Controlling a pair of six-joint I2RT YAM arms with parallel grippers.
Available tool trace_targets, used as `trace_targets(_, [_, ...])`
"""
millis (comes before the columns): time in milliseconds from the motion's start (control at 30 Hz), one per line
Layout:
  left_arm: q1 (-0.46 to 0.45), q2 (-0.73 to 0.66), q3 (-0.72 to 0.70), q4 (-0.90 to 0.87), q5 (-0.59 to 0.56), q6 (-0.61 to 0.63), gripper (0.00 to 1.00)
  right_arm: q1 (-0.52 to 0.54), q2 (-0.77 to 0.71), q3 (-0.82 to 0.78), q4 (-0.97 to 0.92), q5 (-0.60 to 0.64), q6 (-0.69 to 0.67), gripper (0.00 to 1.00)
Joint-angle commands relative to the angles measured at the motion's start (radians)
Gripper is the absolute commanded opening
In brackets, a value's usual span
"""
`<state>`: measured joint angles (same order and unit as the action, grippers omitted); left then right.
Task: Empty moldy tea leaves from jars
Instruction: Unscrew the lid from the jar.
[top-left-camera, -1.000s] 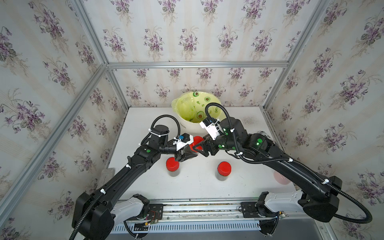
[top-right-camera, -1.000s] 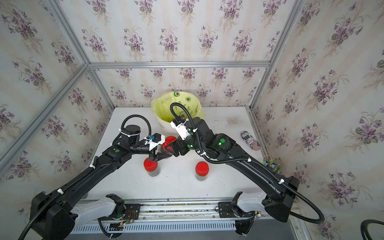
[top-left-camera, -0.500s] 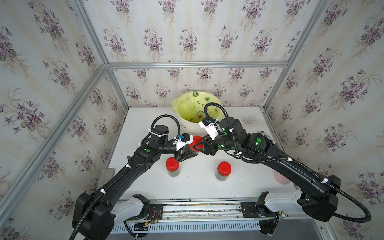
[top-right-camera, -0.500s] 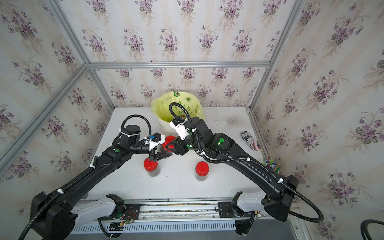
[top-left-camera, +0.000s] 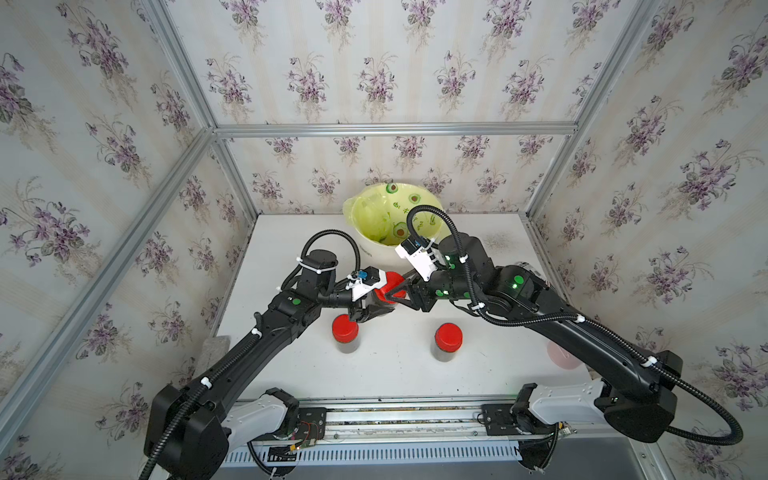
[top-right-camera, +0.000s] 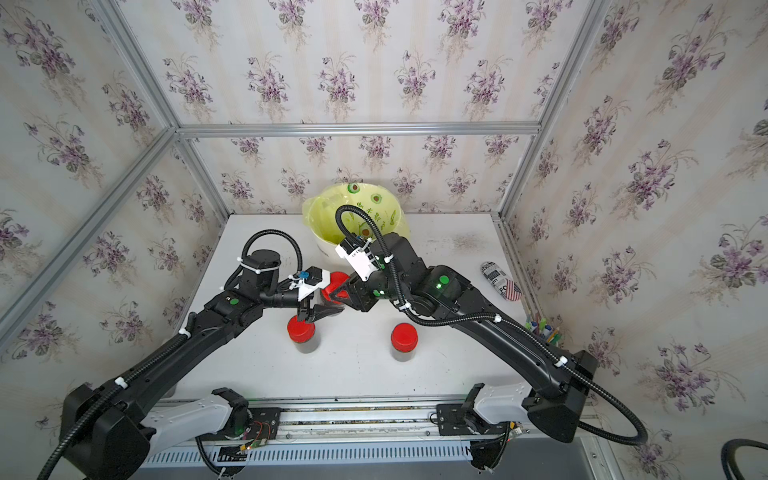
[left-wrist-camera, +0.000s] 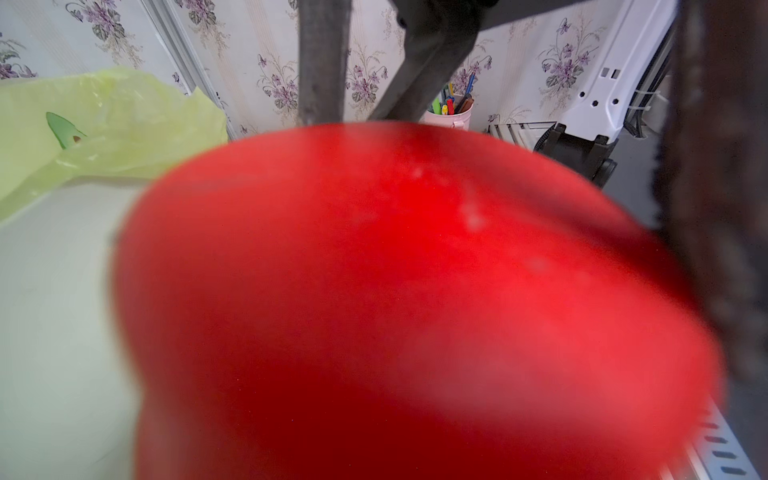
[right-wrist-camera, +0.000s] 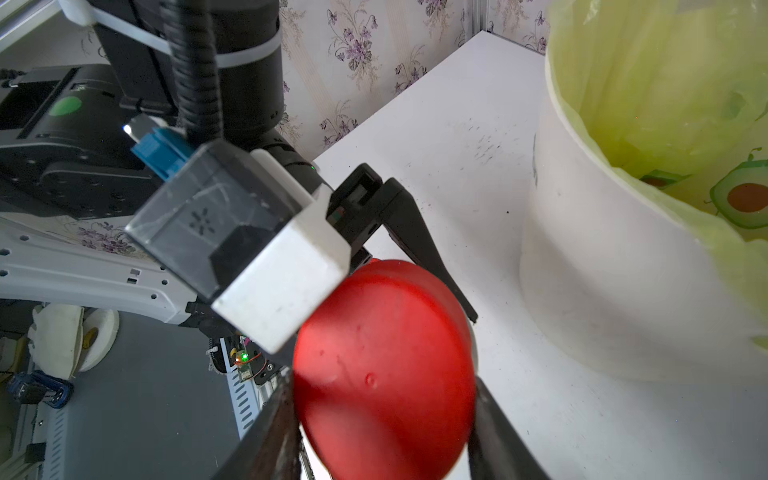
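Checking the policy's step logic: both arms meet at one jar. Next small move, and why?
Probably twist the lid off with the right jaws: they are on both sides of it, the left jaws hold the jar below, and the lid is still on.

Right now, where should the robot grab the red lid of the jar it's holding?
By the red lid's round side wall, one finger each side, coming straight at its flat top. The left gripper holds the jar body, so the lid faces the right gripper, whose fingers are around it.
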<state>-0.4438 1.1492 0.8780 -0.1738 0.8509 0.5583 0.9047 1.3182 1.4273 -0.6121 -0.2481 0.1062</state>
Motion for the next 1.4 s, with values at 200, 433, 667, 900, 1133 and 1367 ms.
trace_targets(200, [-0.004, -0.008, 0.000, 0.012, 0.035, -0.009, 0.52, 0.001, 0.009, 0.003, 0.026, 0.058, -0.036, 0.66])
trace_targets(433, [-0.004, -0.007, 0.001, 0.011, 0.037, -0.010, 0.51, 0.005, 0.001, 0.006, 0.038, 0.055, -0.025, 0.77])
trace_targets(667, [-0.004, -0.007, 0.003, 0.010, 0.038, -0.011, 0.51, 0.019, 0.013, 0.023, 0.026, 0.107, -0.008, 0.76])
trace_targets(900, [-0.004, -0.002, 0.011, 0.006, 0.038, -0.011, 0.51, 0.040, 0.024, 0.024, 0.007, 0.168, 0.001, 0.74])
trace_targets(1133, [-0.004, -0.003, 0.011, 0.003, 0.037, -0.009, 0.51, 0.046, 0.035, 0.031, -0.014, 0.204, 0.011, 0.67])
trace_targets(1367, [-0.003, -0.003, 0.012, 0.003, 0.037, -0.008, 0.51, 0.049, 0.035, 0.033, -0.022, 0.218, 0.008, 0.52])
